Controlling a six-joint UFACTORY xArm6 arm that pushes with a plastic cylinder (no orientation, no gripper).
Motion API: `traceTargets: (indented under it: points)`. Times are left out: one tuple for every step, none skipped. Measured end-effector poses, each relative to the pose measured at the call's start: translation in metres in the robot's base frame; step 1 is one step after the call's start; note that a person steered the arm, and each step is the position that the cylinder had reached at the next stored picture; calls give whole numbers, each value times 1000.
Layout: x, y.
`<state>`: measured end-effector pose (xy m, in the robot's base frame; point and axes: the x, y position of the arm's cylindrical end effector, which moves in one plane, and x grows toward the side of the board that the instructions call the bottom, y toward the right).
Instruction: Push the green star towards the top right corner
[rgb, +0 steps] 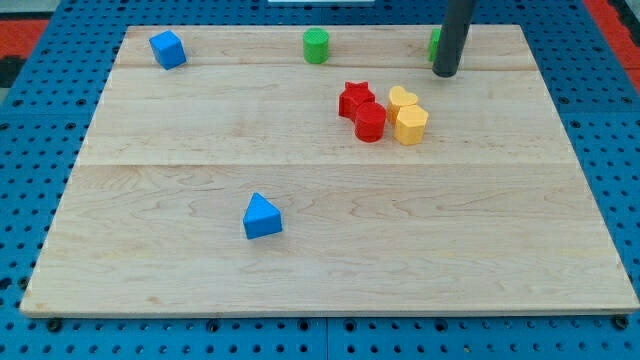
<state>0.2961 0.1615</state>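
A green block (434, 43), mostly hidden behind my rod, sits near the view's top right; only a sliver shows at the rod's left, so its shape cannot be made out. My tip (445, 72) rests on the board just below and to the right of that sliver, touching or nearly touching it. A green cylinder (316, 46) stands at the top middle.
A red star (354, 98) and red cylinder (370, 122) cluster with a yellow heart (403, 99) and yellow hexagon (411, 125) below my tip. A blue cube (168, 49) is at top left, a blue triangular block (262, 217) at lower middle. The wooden board (500, 250) has edges all around.
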Motion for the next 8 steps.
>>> traceTargets:
  points:
    - [1,0]
    - [1,0]
    - [4,-5]
    - [4,-6]
    - [4,-6]
    - [6,11]
    - [15,36]
    - [25,35]
